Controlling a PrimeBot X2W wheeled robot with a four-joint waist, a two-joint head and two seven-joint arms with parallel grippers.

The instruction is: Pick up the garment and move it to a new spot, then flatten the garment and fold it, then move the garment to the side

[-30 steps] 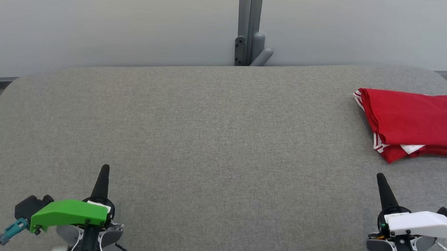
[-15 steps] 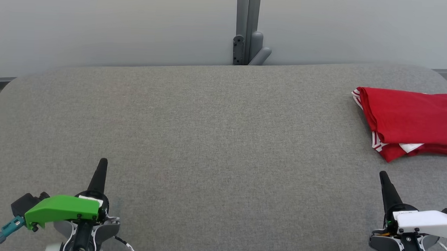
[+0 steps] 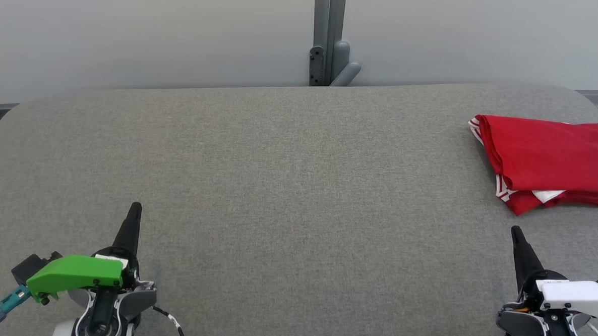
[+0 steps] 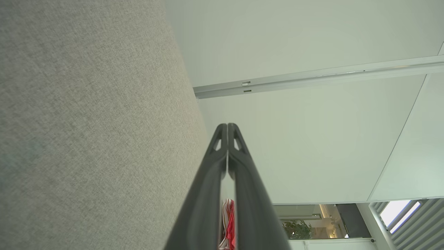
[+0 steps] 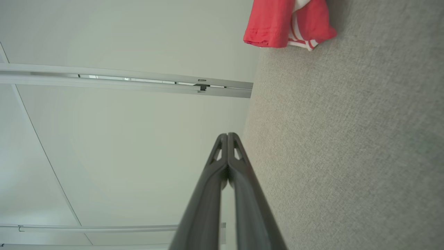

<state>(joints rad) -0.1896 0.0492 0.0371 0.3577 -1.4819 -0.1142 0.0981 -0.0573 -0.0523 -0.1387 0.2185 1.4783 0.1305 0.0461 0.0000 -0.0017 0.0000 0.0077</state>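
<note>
The folded red garment [image 3: 546,158] lies on our grey table [image 3: 278,187]; our right gripper [image 3: 516,231] sits near it, our left gripper [image 3: 135,207] well apart, both pinched closed, empty.

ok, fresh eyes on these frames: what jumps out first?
The folded red garment with white-striped trim, lying at the far right of the grey fabric surface. Next come the two grippers at the near edge, both shut and holding nothing. The left gripper is at lower left with a bright green cover behind it, and the right gripper is at lower right with a white cover.
</note>
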